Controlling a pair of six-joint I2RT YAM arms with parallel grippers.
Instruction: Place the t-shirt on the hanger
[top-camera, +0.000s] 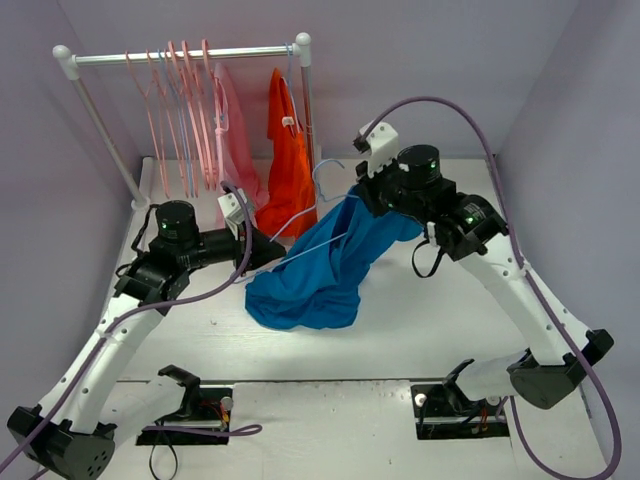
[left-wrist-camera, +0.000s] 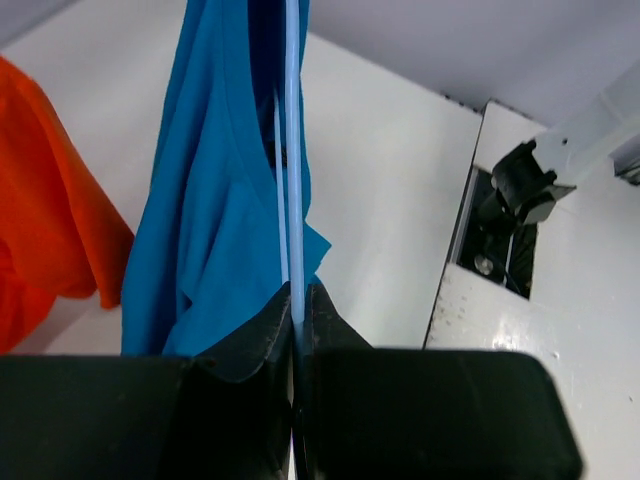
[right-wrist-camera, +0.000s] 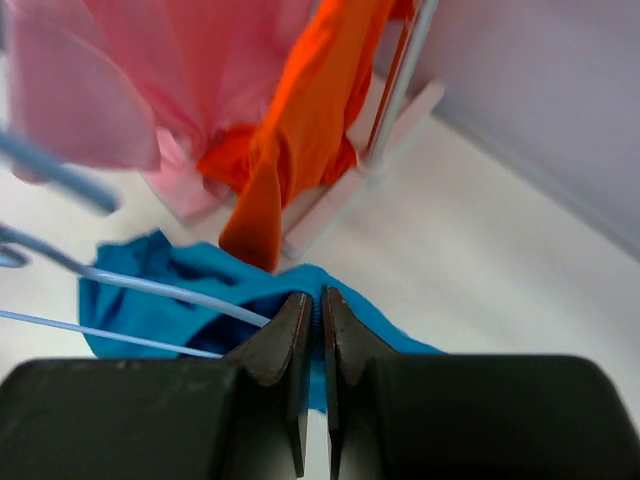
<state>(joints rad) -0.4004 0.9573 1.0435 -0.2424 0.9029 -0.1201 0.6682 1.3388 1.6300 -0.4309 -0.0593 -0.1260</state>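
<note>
Midway, I'd say: the left gripper (left-wrist-camera: 298, 305) pinches the hanger (left-wrist-camera: 292, 150) by its wire, the right gripper (right-wrist-camera: 322, 312) clamps the t-shirt (top-camera: 320, 270), lifted and trailing onto the table (top-camera: 450, 320), hanger only partly inside.

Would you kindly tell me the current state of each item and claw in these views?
t-shirt: crumpled, one end lifted, the rest lying on the table, not yet hung.
hanger: off the rack, gripped by one end.
left claw: shut on the hanger.
right claw: shut on the t-shirt.
orange garment: hanging on the rack.
pink garment: hanging on the rack.
pink hangers: hanging bare on the rack.
</note>
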